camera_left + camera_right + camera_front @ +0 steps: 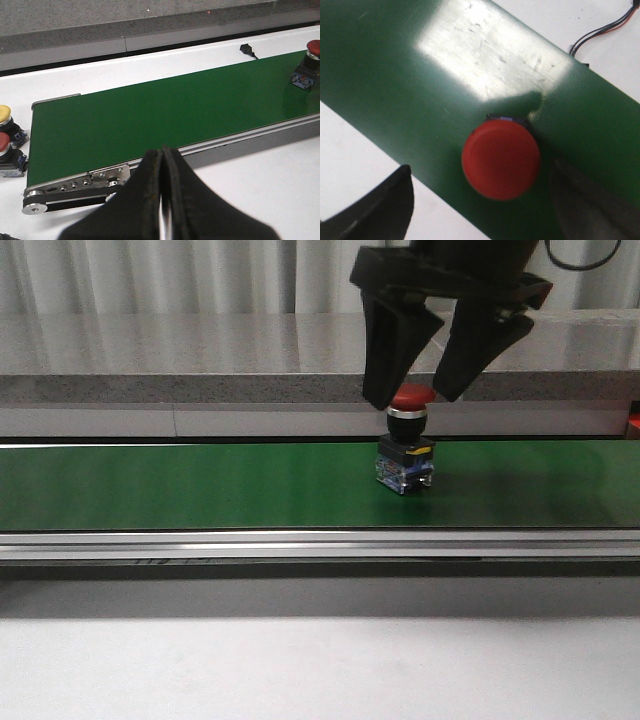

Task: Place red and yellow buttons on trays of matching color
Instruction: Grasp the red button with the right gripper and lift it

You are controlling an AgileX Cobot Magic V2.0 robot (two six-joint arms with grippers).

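A red button (pixel 409 398) on a black and blue base stands upright on the green conveyor belt (pixel 200 485). My right gripper (pixel 412 398) hangs open right over it, one finger on each side of the red cap, not gripping. The right wrist view shows the red cap (pixel 501 159) from above between the two fingers. My left gripper (pixel 162 152) is shut and empty near the belt's end. The left wrist view shows the same red button (pixel 306 65) far along the belt. A yellow button (pixel 5 116) and another red button (pixel 6 150) sit beside the belt's end. Only the edge of a red tray is in view.
The belt's metal rail (pixel 300 543) runs along the near side. A grey ledge (pixel 200 390) lies behind the belt. A small black connector (pixel 247 49) lies on the white table (pixel 260 190). Wires (pixel 615 24) lie beside the belt.
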